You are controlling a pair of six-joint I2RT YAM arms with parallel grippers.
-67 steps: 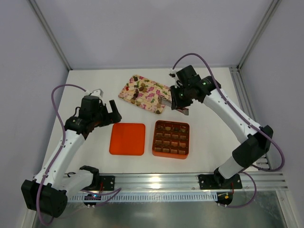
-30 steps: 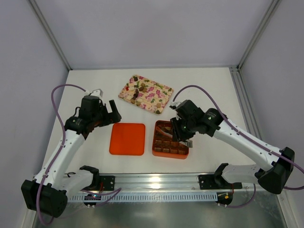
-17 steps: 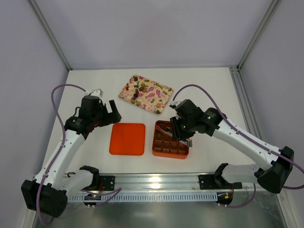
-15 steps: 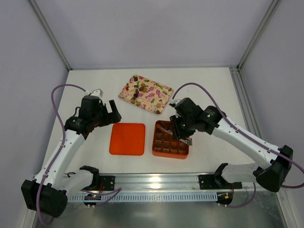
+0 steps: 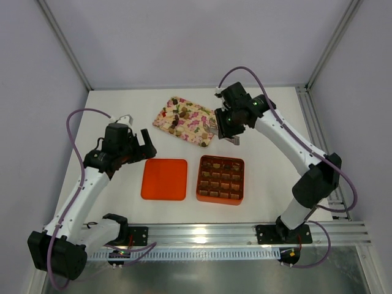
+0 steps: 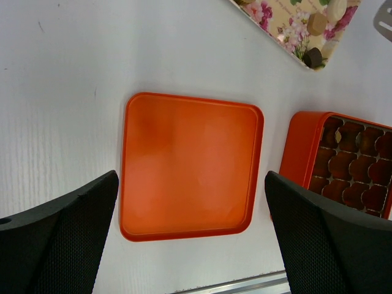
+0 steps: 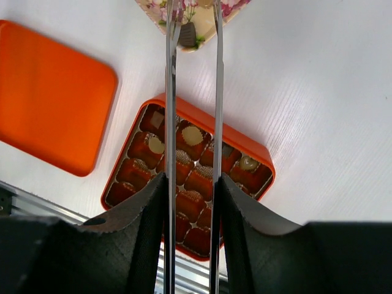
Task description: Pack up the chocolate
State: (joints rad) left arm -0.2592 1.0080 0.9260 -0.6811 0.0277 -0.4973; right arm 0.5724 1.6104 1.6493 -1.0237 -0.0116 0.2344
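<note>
My left gripper [image 6: 191, 177] hangs wide open above the orange lid [image 5: 164, 179]. The lid lies flat on the table [image 5: 122, 110] just left of the orange box [image 5: 220, 199], with a strip of table between them. My right gripper [image 5: 224, 136] hovers in the air by the near right corner of the floral tray [image 5: 199, 116], on the far side of the box. Its long thin fingers [image 7: 170, 92] stand a narrow gap apart, with nothing between them along the length I can see. Their tips run off the wrist view. The chocolate [image 7: 192, 136] sits in the box's grid cells, brown and tan. More loose lumps [image 5: 177, 116] lie on the tray, with one dark piece [image 7: 188, 33] at its near corner.
</note>
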